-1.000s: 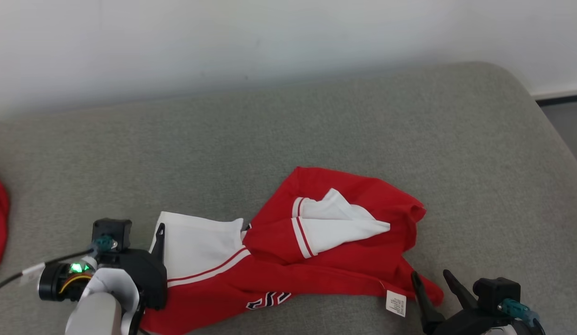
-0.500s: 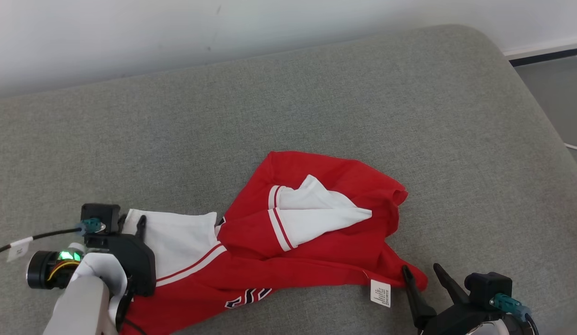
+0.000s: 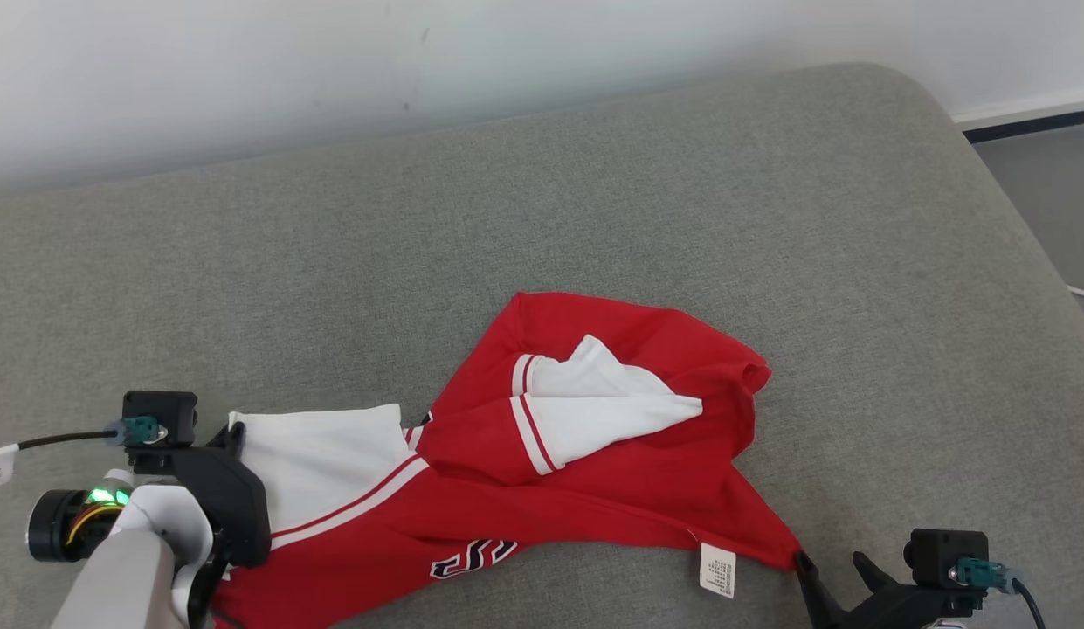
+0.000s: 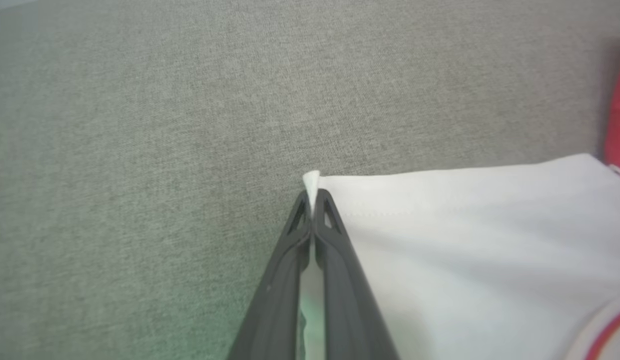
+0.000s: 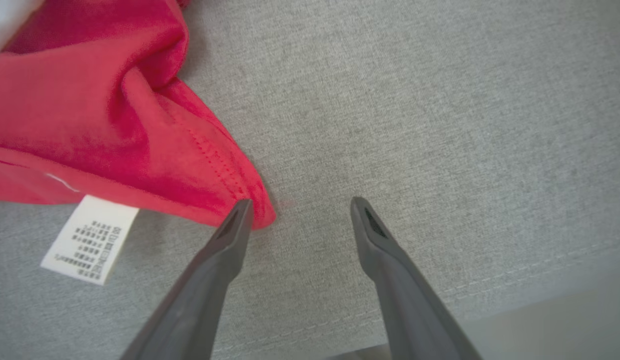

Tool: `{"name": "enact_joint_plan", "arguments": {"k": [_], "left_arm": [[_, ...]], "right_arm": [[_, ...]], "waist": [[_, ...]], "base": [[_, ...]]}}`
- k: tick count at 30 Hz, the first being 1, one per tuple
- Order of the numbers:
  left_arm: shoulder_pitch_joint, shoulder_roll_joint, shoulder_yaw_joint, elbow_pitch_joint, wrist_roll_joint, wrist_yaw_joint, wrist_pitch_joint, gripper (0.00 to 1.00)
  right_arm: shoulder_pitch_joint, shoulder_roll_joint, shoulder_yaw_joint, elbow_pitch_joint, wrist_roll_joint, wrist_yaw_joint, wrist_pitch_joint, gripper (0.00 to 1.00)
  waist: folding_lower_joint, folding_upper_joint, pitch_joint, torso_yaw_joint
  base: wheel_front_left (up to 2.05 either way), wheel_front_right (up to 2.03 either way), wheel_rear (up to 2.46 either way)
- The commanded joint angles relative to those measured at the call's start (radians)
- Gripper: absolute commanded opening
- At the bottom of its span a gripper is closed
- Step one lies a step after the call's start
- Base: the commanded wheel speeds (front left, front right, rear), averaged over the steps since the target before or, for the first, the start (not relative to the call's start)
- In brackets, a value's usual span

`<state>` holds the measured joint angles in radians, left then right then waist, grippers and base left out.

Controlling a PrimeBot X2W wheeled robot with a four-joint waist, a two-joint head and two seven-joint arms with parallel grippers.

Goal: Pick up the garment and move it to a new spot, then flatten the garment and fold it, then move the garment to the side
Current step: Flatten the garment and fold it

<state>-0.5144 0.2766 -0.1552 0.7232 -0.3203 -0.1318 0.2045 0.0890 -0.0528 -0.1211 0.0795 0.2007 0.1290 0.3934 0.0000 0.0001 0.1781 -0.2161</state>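
Note:
A red and white garment [image 3: 594,472] lies crumpled on the grey cushion [image 3: 594,201], a white care label [image 3: 717,570] at its near hem. My left gripper [image 3: 234,430] is at the garment's left end. In the left wrist view that gripper [image 4: 312,197] is shut on the corner of the white cloth [image 4: 464,240], a bit of which pokes out past the tips. My right gripper [image 3: 831,563] stands open at the garment's right red corner. In the right wrist view, that red corner [image 5: 255,210] touches the left finger of the open right gripper [image 5: 301,204], beside the label [image 5: 90,240].
A pale wall [image 3: 332,70] runs behind the cushion. At the right the cushion rounds off above the grey floor [image 3: 1048,201]. The cushion's stitched near edge [image 5: 489,285] lies just below my right gripper's fingers. Bare cushion stretches behind and to the right of the garment.
My left gripper has shut on the garment's white corner. The head camera has shifted, and the right gripper, still open, now sits lower in the picture at the red corner.

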Motion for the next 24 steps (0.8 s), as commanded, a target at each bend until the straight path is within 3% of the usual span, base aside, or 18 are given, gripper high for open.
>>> {"name": "enact_joint_plan", "arguments": {"k": [1,10,21,22,23,24], "left_arm": [[0.019,0.014,-0.003,-0.007,-0.012,0.004,0.001,0.0],[0.052,0.028,-0.008,-0.088,-0.051,0.005,-0.004,0.0],[0.053,0.018,-0.016,-0.129,-0.065,0.015,0.001,0.0],[0.052,0.017,-0.017,-0.131,-0.066,0.017,0.0,0.0],[0.052,0.017,-0.018,-0.134,-0.068,0.016,-0.001,0.0],[0.051,0.017,-0.018,-0.136,-0.07,0.016,-0.005,0.0]], "right_arm": [[0.008,0.004,-0.002,-0.008,0.006,0.003,0.005,1.0],[-0.005,0.004,0.071,-0.002,0.031,0.003,0.029,1.0],[-0.043,0.004,0.071,0.059,-0.01,0.003,0.02,1.0],[-0.046,0.004,0.074,0.065,-0.011,0.004,0.025,0.66],[-0.048,0.004,0.075,0.069,-0.01,0.004,0.024,0.44],[-0.05,0.005,0.076,0.071,-0.007,0.004,0.023,0.12]], "waist": [[0.0,-0.0001,-0.003,0.002],[0.0,-0.0001,0.005,0.02],[0.0,-0.0001,0.028,0.034],[0.0,-0.0001,0.029,0.034],[0.0,-0.0001,0.03,0.035],[0.0,-0.0001,0.03,0.035]], "base": [[0.0,0.0,0.0],[0.0,0.0,0.0],[0.0,0.0,0.0],[0.0,0.0,0.0],[0.0,0.0,0.0],[0.0,0.0,0.0]]}}
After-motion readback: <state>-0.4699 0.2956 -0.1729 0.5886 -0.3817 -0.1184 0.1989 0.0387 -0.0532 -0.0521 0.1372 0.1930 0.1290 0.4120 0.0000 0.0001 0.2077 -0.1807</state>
